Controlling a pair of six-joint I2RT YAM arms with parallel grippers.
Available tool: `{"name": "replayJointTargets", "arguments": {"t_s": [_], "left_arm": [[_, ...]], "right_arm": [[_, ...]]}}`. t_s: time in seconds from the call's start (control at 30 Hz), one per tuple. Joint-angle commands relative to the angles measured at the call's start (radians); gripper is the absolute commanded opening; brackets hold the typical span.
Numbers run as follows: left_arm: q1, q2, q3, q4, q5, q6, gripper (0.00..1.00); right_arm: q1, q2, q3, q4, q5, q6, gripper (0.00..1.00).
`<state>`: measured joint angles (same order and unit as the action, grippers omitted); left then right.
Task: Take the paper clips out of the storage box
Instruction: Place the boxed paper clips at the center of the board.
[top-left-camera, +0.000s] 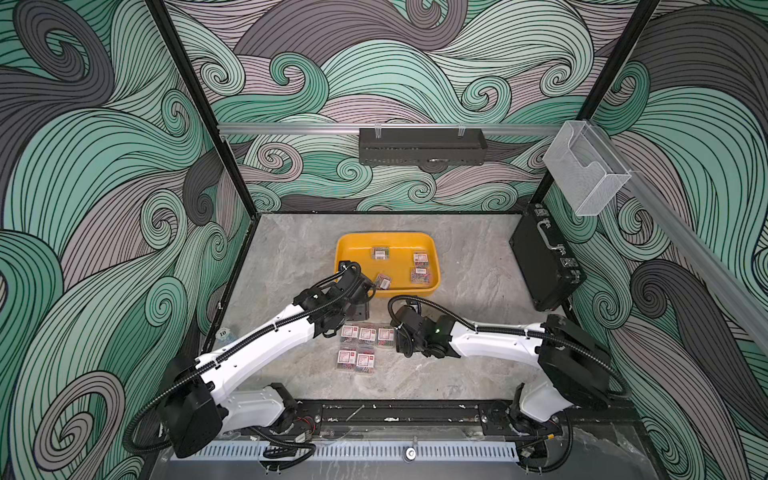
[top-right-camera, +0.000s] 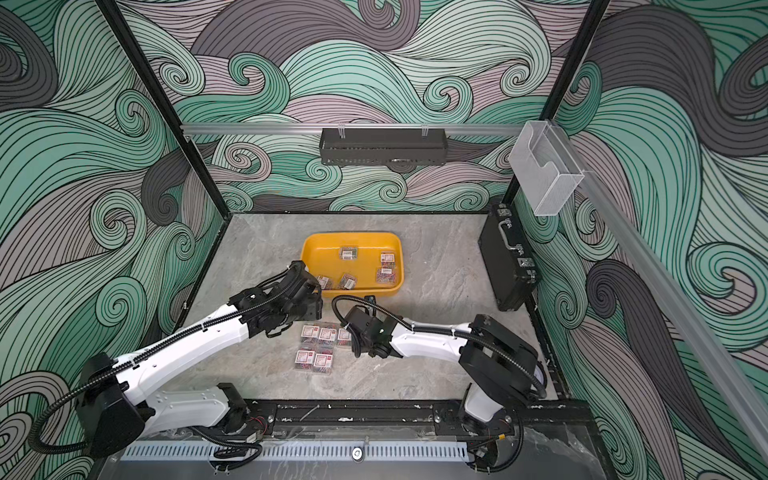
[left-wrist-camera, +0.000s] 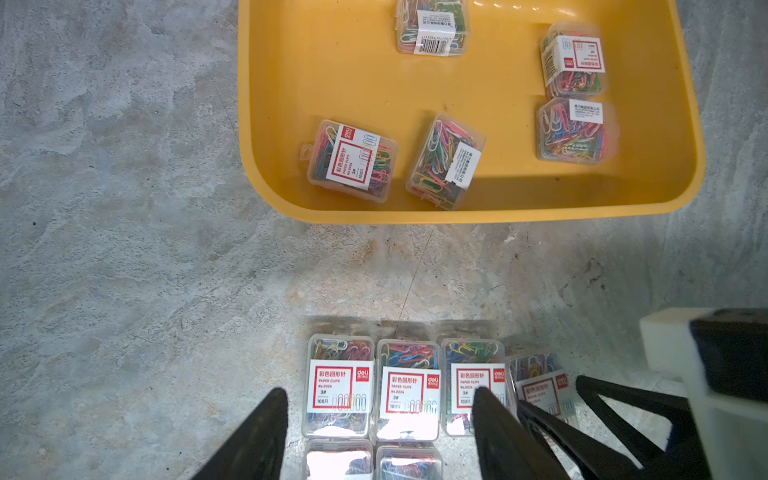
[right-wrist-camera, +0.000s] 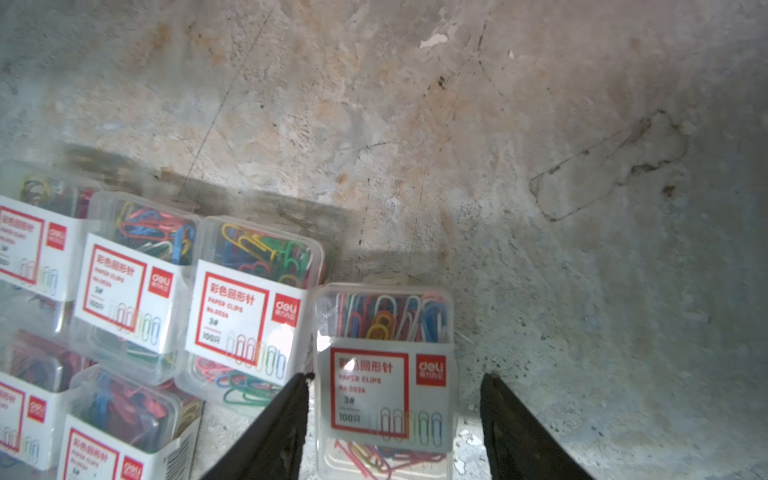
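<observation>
Black fingers (left-wrist-camera: 257, 436) of the left hand (left-wrist-camera: 380, 392) are standing wide apart at the near edge of the left wrist view. The hand is hanging released above a tidy group of boxes of paper clips (left-wrist-camera: 409, 390), which are sitting label-up on the grey table (left-wrist-camera: 124, 249). Beyond them the yellow storage box (left-wrist-camera: 332, 83) is lying on the table, with five more boxes resting scattered on its floor.

Seen from the right wrist, the right hand (right-wrist-camera: 397, 376) is straddling one box that is standing on the table just beside the group. One finger is sitting right at the box's side while the other is standing clear of it, so this hand is released too, grasping nothing.

In both top views, the left arm (top-left-camera: 266, 336) and the right arm (top-left-camera: 490, 340) are reaching in from the near rail and ending at the group of boxes near the front of the table. The storage box is sitting mid-table behind them, apart from the group. A black briefcase (top-left-camera: 544, 262) is standing against the right wall.
</observation>
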<state>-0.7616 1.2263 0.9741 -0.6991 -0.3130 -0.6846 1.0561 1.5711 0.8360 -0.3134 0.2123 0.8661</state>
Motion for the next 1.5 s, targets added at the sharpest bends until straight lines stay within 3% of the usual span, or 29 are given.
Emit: {"name": "replayJointTargets", "arguments": {"t_s": [0.0, 0.47, 0.77, 1.03, 1.47], "left_arm": [[0.006, -0.003, 0.015, -0.019, 0.006, -0.003, 0.69], [0.006, 0.041, 0.042, -0.012, 0.025, 0.002, 0.69], [0.006, 0.055, 0.048, -0.013, 0.030, 0.000, 0.69], [0.006, 0.055, 0.048, -0.021, 0.022, 0.000, 0.68], [0.006, 0.066, 0.054, -0.023, 0.023, 0.002, 0.68]], "right_arm": [[-0.014, -0.054, -0.027, 0.009, -0.067, -0.050, 0.68], [-0.013, -0.161, -0.119, -0.107, -0.168, -0.228, 0.65], [-0.013, -0.084, -0.074, -0.121, -0.149, -0.331, 0.55], [-0.029, -0.042, -0.037, -0.115, -0.166, -0.472, 0.52], [-0.057, 0.000, -0.006, -0.093, -0.186, -0.507, 0.47]]}}
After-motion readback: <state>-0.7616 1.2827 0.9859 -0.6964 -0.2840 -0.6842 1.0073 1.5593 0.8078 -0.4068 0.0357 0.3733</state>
